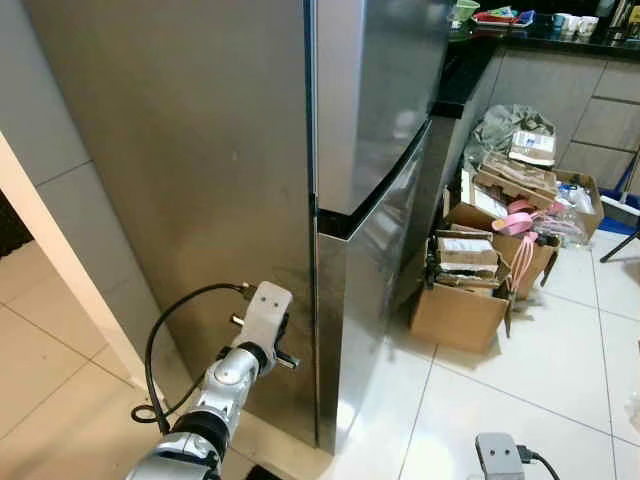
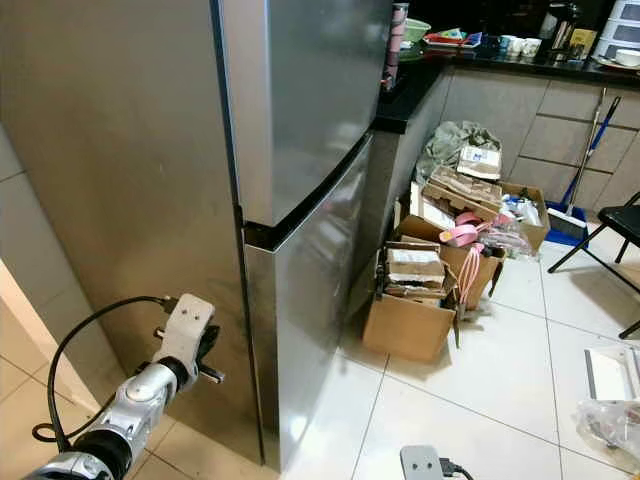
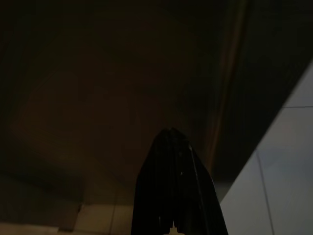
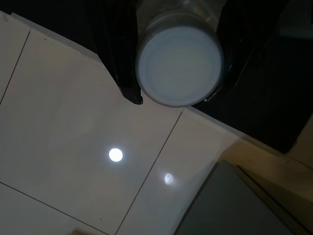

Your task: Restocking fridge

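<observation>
Head views: your fridge (image 1: pixel 250 150) stands with both doors shut, its steel side facing you. The left gripper (image 1: pixel 262 330) is raised close to that side, near the lower door's edge. Open cardboard boxes (image 1: pixel 470 290) sit on the tiled floor (image 1: pixel 540 380) just beside the fridge front.

Left wrist view: fingers (image 3: pixel 173 196) pressed together, dark steel ahead.

Right wrist view: the right gripper (image 4: pixel 178 58) hangs above the floor, its fingers clamped around a white-capped container (image 4: pixel 179 66).
</observation>
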### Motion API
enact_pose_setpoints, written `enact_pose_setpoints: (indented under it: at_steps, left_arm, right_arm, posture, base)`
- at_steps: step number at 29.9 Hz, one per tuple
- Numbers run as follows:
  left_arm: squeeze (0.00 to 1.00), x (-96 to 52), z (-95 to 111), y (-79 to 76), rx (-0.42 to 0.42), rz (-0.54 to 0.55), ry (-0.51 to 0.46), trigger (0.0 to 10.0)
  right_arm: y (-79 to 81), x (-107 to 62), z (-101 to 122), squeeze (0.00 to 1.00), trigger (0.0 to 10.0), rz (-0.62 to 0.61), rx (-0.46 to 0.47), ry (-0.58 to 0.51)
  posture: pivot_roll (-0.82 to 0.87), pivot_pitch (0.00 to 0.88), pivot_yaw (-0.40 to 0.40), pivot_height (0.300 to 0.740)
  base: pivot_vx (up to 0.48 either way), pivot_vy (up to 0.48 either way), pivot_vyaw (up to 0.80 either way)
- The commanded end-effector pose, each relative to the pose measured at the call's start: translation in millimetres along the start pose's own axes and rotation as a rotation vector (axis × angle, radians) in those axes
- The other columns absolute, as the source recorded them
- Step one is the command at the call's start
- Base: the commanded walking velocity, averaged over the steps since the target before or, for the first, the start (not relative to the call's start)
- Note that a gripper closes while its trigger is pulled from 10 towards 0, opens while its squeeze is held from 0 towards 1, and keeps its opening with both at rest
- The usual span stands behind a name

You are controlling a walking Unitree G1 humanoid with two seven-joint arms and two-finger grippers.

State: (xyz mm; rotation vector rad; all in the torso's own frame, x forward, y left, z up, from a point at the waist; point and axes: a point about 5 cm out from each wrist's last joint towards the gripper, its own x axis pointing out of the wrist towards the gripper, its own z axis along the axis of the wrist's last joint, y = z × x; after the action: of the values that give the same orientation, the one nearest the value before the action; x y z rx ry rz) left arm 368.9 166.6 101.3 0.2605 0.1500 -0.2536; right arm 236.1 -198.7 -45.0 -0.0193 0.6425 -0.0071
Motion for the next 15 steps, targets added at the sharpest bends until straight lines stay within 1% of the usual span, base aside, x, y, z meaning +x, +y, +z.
enact_pose_setpoints:
  at_steps: [1, 3, 6, 7, 8, 9, 15]
  left_arm:
    - [0.0, -2.8, -7, 6.4, 0.002, 0.025, 0.045, 0.0]
    - [0.0, -2.1, -7, 10.0, 0.01, 0.057, 0.061, 0.0]
    - [0.0, -1.9, -6, 19.6, 0.047, 0.147, 0.098, 0.0]
    - [0.0, -1.9, -6, 19.6, 0.047, 0.147, 0.098, 0.0]
    - [0.0, -1.6, -5, 24.7, 0.055, 0.19, 0.119, 9.8]
    - [0.0, -1.2, -4, 26.1, 0.049, 0.202, 0.124, 10.0]
    - [0.0, 0.6, 0, 29.3, 0.043, 0.246, 0.135, 10.0]
  right_arm:
    - [-2.6, -1.5, -3, 0.0, 10.0, -0.02, 0.024, -0.003]
    - [-3.8, -2.2, -4, 0.0, 10.0, -0.023, 0.022, -0.002]
    - [-7.4, -3.7, -6, 0.0, 10.0, -0.034, 0.023, -0.003]
    - [-7.4, -3.7, -6, 0.0, 10.0, -0.034, 0.023, -0.003]
    - [-9.5, -4.2, -6, 0.0, 10.0, -0.04, 0.024, -0.007]
    - [-10.5, -4.5, -6, 0.0, 10.0, -0.043, 0.026, -0.009]
    - [-13.5, -4.8, -5, 0.0, 10.0, -0.053, 0.022, -0.014]
  posture:
    - [-0.07, 0.101, 0.027, 0.74]
    - [-0.09, 0.109, 0.033, 0.74]
    - [-0.1, 0.115, 0.038, 0.74]
    - [-0.1, 0.115, 0.038, 0.74]
    - [-0.1, 0.131, 0.039, 0.74]
    - [-0.1, 0.131, 0.039, 0.74]
    - [-0.11, 0.137, 0.035, 0.74]
  base:
    - [0.0, 0.0, 0.0]
    - [0.0, 0.0, 0.0]
    - [0.0, 0.0, 0.0]
    - [0.0, 0.0, 0.0]
    - [0.0, 0.0, 0.0]
    - [0.0, 0.0, 0.0]
    - [0.0, 0.0, 0.0]
